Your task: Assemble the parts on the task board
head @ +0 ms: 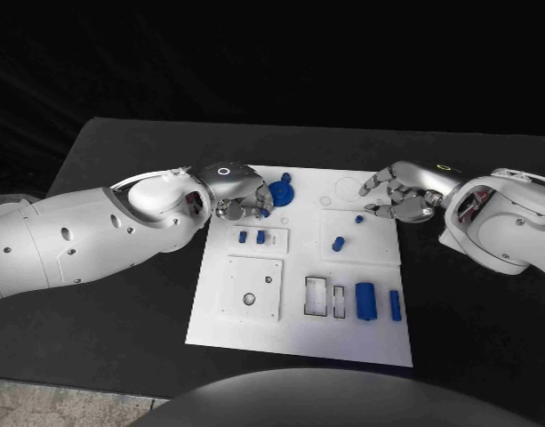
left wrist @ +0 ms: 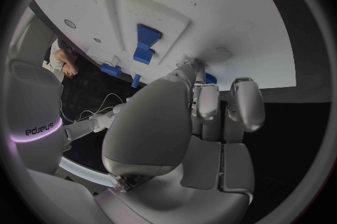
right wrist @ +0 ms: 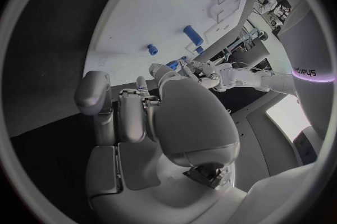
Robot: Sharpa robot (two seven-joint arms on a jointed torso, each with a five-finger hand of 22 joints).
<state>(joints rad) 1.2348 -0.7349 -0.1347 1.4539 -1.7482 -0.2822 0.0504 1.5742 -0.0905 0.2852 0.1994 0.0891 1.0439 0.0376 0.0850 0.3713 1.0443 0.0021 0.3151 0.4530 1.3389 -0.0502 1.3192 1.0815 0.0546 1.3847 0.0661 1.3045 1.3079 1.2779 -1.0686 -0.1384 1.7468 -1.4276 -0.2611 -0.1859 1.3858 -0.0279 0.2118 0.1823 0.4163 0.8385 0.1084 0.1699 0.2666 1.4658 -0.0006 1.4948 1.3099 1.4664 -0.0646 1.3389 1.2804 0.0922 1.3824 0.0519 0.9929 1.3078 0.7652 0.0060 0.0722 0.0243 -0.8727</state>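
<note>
Head view has the white task board (head: pixel 221 331) lying mid-table, blue parts (head: pixel 365 301) scattered across it. From where I stand, the left hand (head: pixel 236 197) hovers at the board's far left corner beside a large blue piece (head: pixel 281 190); whether it grips anything I cannot tell. The right hand (head: pixel 398 197) hangs over the far right corner, fingers apart, holding nothing.

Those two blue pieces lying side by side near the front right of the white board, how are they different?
The wider blue block is clearly broader and chunkier, while the narrow blue bar beside it is a slim strip. The block lies nearer the board's middle, next to two empty rectangular slots; the bar lies nearer the task board's right edge. Both are blue, lie flat, run lengthwise the same way, and neither hand touches them.
</note>
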